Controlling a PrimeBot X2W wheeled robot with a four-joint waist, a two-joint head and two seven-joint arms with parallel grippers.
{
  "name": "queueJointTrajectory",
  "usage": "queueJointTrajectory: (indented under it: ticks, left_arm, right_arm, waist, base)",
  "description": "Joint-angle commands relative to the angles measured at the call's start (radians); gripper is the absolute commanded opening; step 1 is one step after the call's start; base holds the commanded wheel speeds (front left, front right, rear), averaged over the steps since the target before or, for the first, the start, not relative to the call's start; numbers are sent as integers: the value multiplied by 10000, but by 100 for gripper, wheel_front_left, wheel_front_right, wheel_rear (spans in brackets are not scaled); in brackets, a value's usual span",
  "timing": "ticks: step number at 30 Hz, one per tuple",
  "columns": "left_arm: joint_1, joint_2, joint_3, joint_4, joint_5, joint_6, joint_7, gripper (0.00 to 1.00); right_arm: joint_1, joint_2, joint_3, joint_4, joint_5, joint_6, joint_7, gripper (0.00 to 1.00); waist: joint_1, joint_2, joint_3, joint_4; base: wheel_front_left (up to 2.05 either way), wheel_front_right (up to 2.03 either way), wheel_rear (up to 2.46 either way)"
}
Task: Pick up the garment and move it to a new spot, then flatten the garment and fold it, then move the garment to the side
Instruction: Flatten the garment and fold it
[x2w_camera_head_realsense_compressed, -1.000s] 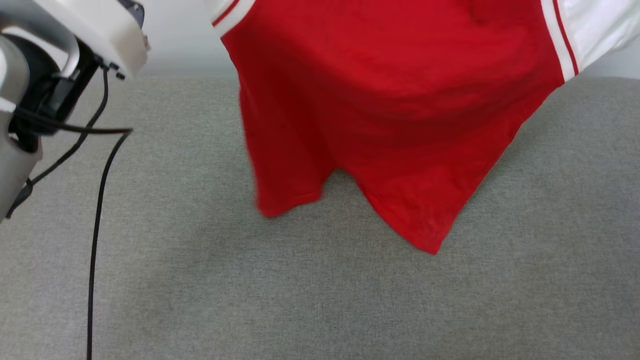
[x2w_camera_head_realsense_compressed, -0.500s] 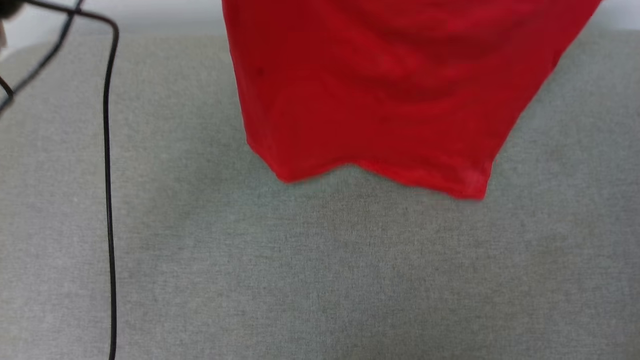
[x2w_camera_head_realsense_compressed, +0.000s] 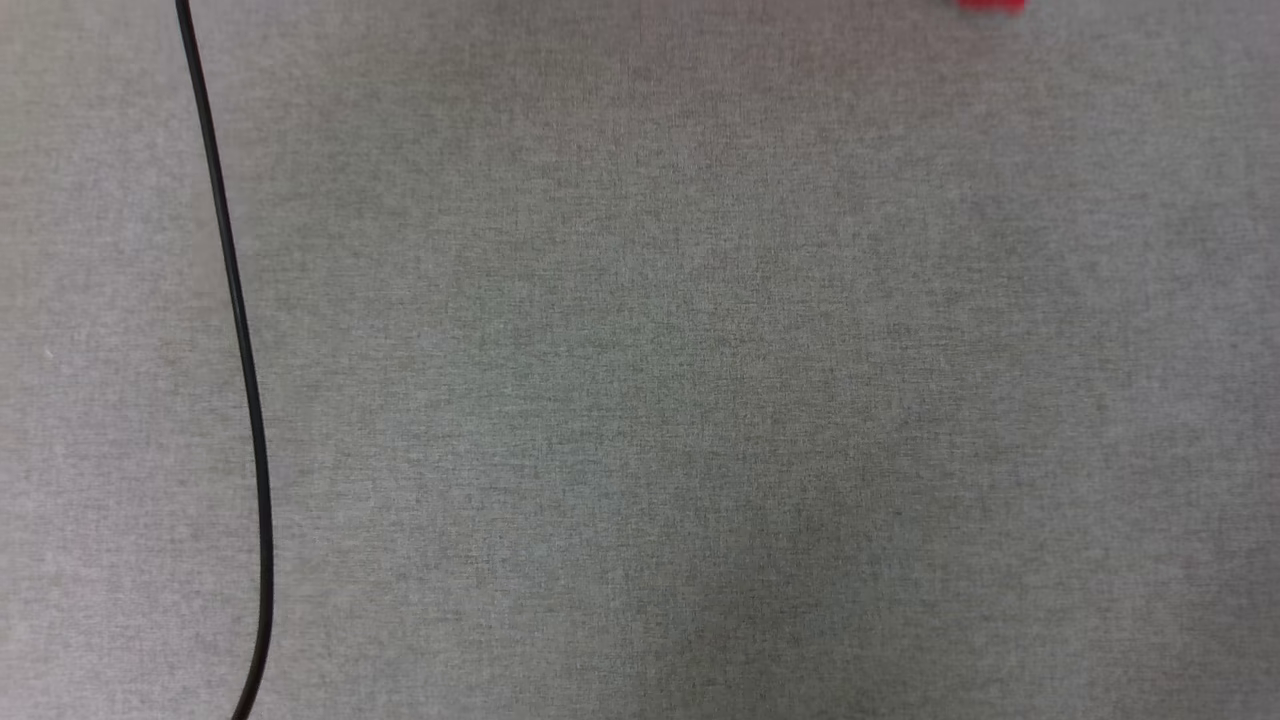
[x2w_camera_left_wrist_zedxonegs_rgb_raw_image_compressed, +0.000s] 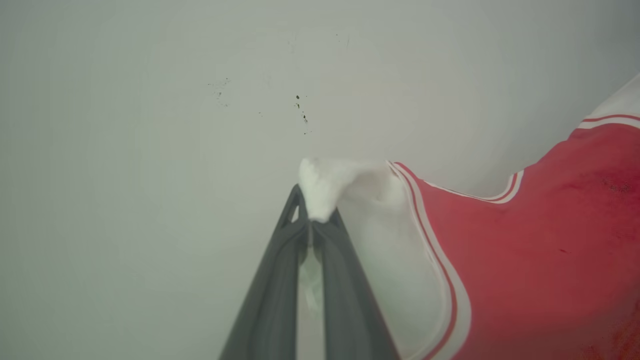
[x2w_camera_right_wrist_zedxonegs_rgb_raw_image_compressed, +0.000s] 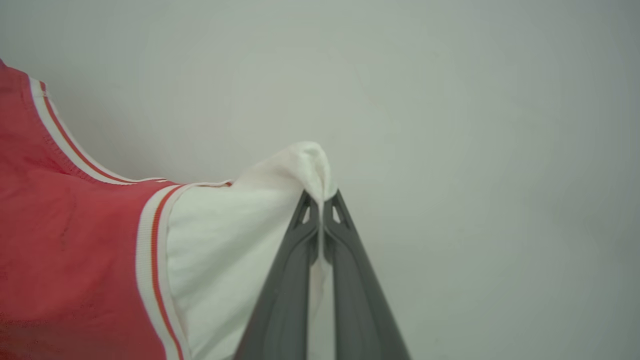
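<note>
The whole head view has shifted since a second ago, so the camera has moved. The far edge of the grey surface (x2w_camera_head_realsense_compressed: 640, 400) has left the top of the picture. The garment (x2w_camera_head_realsense_compressed: 990, 4), which then hung broad and red across the upper middle, is now only a red sliver at the top edge, right of centre. At the left of that view a black cable (x2w_camera_head_realsense_compressed: 235, 330) runs from top to bottom over the grey cloth, bowing rightward low down.

The left gripper (x2w_camera_left_wrist_zedxonegs_rgb_raw_image_compressed: 312, 220) is clamped. Its two dark fingers press together on a bunched bit of white sleeve (x2w_camera_left_wrist_zedxonegs_rgb_raw_image_compressed: 325, 185), which puffs out just beyond the tips. The sleeve spreads away to the right of the fingers and meets the stripe trim (x2w_camera_left_wrist_zedxonegs_rgb_raw_image_compressed: 445, 280). The red body lies further right again. Beyond the tips stands a pale wall (x2w_camera_left_wrist_zedxonegs_rgb_raw_image_compressed: 150, 150) with a few dark specks (x2w_camera_left_wrist_zedxonegs_rgb_raw_image_compressed: 301, 107).

The right gripper (x2w_camera_right_wrist_zedxonegs_rgb_raw_image_compressed: 321, 199) is likewise clenched, on the other white sleeve (x2w_camera_right_wrist_zedxonegs_rgb_raw_image_compressed: 225, 240), with a fold of it peeping over the tips. Here the cloth runs off to the left of the fingers: white first, then striped trim, then red. The garment is held up by both sleeves.
</note>
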Motion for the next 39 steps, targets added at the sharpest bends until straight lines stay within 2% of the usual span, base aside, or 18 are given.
queueJointTrajectory:
  ticks: [1,9,18,29,34,39]
  left_arm:
    - [-360,-100,22,240,24,-77,-152,0]
    - [-793,-383,-194,1432,-50,-320,-803,0]
    - [436,-418,-707,2030,-544,-398,-1383,0]
    - [3716,208,-1143,1235,-1391,-409,-1942,0]
    - [5708,394,-1029,455,-1664,-61,-2025,0]
    - [7801,603,-908,-676,-1950,506,-2058,0]
  right_arm:
    - [-423,79,53,248,-127,-14,-213,0]
    - [-1386,480,684,1730,-87,-14,-1007,0]
    - [-346,716,1950,2550,713,-14,-1898,0]
    - [2403,823,3441,2154,2446,-14,-2788,0]
    - [4040,689,3931,1825,3197,-14,-3060,0]
    - [5634,520,4279,1445,3806,-14,-3368,0]
  waist:
    - [-2,0,190,-6]
    - [-2,0,428,27]
    - [-2,0,365,45]
    - [-2,0,-416,14]
    - [-2,0,-1020,56]
    - [-2,0,-1626,67]
  base:
    - [0,0,0]
    - [0,0,0]
    - [0,0,0]
    - [0,0,0]
    - [0,0,0]
    - [0,0,0]
